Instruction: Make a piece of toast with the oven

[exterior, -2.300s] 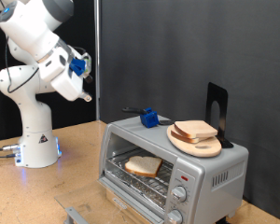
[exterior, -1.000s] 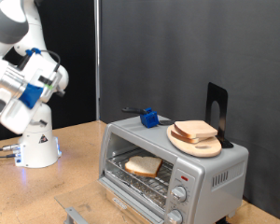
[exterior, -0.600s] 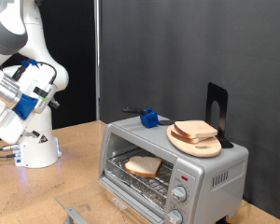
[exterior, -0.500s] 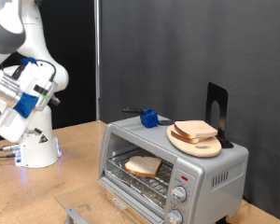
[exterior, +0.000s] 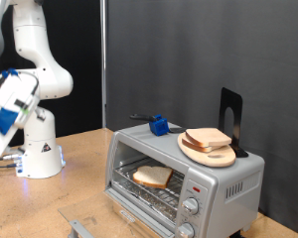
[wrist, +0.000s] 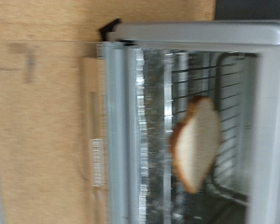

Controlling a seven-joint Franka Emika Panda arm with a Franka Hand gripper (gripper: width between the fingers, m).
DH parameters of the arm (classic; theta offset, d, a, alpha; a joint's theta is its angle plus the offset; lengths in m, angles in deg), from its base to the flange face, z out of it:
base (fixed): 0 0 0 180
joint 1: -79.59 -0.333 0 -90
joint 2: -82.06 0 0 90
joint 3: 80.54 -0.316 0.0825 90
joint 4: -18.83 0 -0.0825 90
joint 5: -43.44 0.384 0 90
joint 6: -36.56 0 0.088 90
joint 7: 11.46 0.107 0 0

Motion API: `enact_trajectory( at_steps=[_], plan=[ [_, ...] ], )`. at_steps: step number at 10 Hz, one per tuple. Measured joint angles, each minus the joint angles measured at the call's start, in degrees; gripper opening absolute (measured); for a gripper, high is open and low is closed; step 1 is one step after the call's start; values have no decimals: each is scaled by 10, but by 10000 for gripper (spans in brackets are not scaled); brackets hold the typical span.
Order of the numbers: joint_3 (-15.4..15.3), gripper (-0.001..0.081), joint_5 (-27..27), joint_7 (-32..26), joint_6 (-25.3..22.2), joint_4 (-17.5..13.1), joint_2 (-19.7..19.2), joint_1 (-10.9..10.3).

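**Toast on the rack, arm well clear**

On the wooden worktop (exterior: 84, 159), at the exterior view's right, sits the oven (exterior: 184, 177) — silver, door down, its wire rack in plain sight. The robot arm (exterior: 35, 59) stands well apart at the exterior view's left; its hand lies toward that edge of the frame, and the wrist view shows no fingers, but it is fully open and holds nothing.

Atop the oven rests a round wooden plate (exterior: 211, 152) with a stack of slices, a blue object (exterior: 159, 125) beside it.

Smallest comes the piece of toast (exterior: 152, 177), lying flat on the rack inside the oven; the wrist view shows it (wrist: 198, 142) through the opening, blurred. By its look it is light, soft and crumbly — easily crushed or torn. A gentle pinch across opposite crust edges, where it is probably firmest, would suit better than pressing its pale middle.
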Motion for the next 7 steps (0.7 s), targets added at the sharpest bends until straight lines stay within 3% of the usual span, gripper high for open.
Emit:
enact_trajectory(
  at_steps=[4, 7],
  plan=[
    [-5, 806, 48, -47, 27, -18, -100, -11],
    [-26, 806, 75, -97, 76, -25, -166, -18]
  ],
)
